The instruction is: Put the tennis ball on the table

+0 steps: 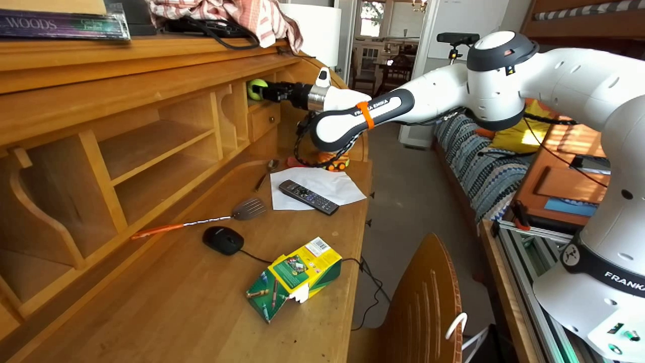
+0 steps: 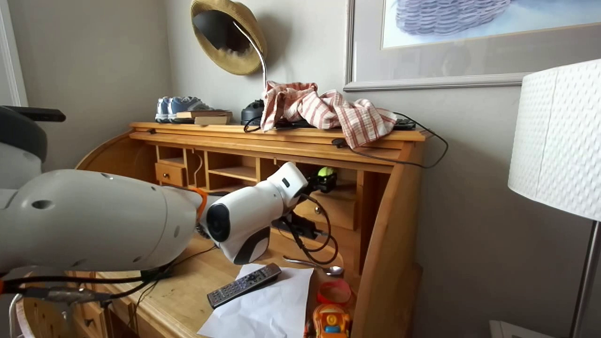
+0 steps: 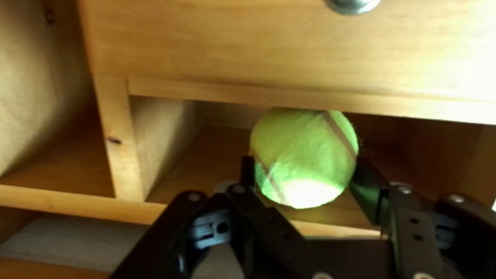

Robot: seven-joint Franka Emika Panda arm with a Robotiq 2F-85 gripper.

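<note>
The tennis ball (image 1: 255, 88) is in a cubbyhole above a small drawer of the wooden roll-top desk (image 1: 166, 302); it also shows in an exterior view (image 2: 326, 172). In the wrist view, upside down, the ball (image 3: 304, 155) sits between the fingers, its edge partly hidden by the shelf lip above the drawer. My gripper (image 3: 304, 174) reaches into the cubbyhole, with a finger touching each side of the ball, and looks shut on it. In the exterior views the gripper (image 1: 264, 92) is dark and small against the desk (image 2: 392, 225).
On the writing surface lie a remote (image 1: 308, 196) on white paper (image 1: 335, 184), a spatula (image 1: 249, 208), a black mouse (image 1: 222, 240), a green-and-yellow box (image 1: 297, 275), a spoon (image 2: 333, 270) and an orange toy (image 2: 331, 321). A chair (image 1: 423, 302) stands in front. Dividers and the curved side panel flank the gripper.
</note>
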